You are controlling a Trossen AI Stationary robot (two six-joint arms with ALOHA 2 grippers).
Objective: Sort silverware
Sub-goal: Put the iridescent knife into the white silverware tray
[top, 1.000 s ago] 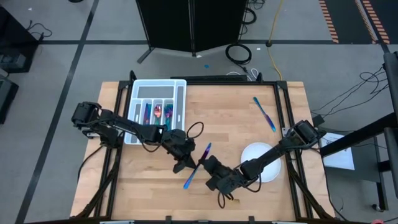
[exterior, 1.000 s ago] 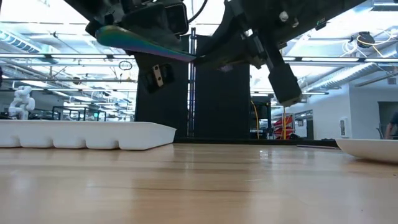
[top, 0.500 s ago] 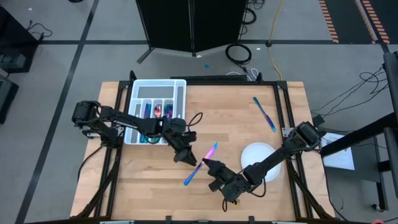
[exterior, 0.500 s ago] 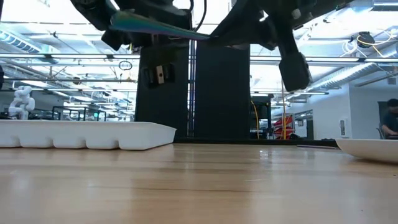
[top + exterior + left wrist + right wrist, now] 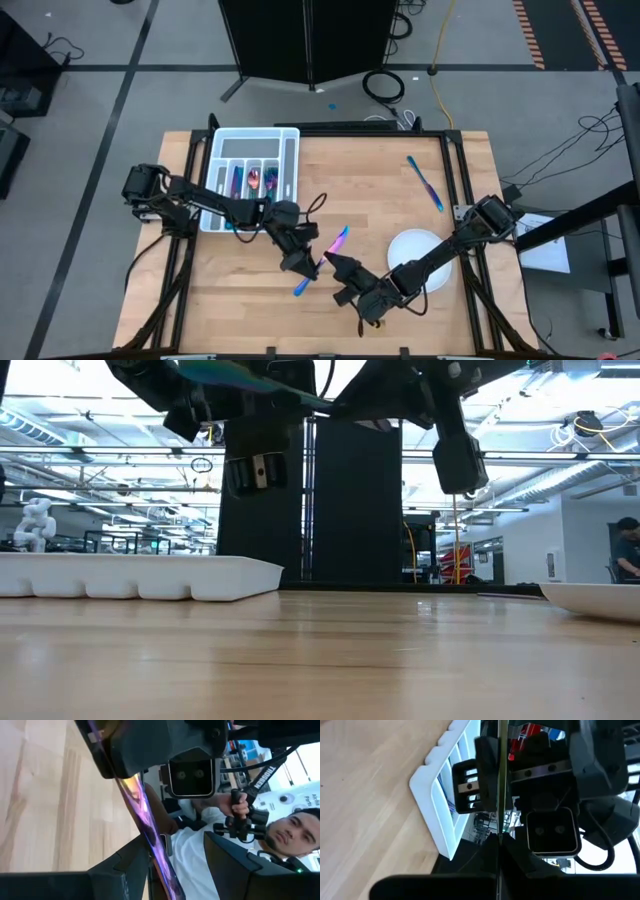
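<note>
A slim iridescent piece of silverware (image 5: 322,262) hangs slanted above the table's middle and shows high up in the low view (image 5: 250,374). My right gripper (image 5: 334,264) is shut on it. My left gripper (image 5: 302,268) is open, its fingers standing wide apart on either side of the piece's near-left half (image 5: 159,851). The white divided tray (image 5: 290,172) lies flat at the far left with several pieces in its slots. Another blue piece (image 5: 425,183) lies flat at the far right. My right gripper pinches the piece near its middle (image 5: 129,781) between its two fingers, coming from the table's near right. In the right wrist view the piece shows edge-on (image 5: 499,837), running straight out from the shut fingers. It is lifted clear of the table. My left gripper has one finger (image 5: 131,865) close beside the piece; whether it touches, I cannot tell.
A round white plate (image 5: 420,243) sits at the near right, partly under my right arm. Bare wood lies below the two grippers and toward the near edge. A person (image 5: 280,836) shows beyond the table in the left wrist view.
My left gripper has opened and let go of the piece, which stays in my right gripper. Both grippers and the piece have gone up. The piece keeps its slant.
</note>
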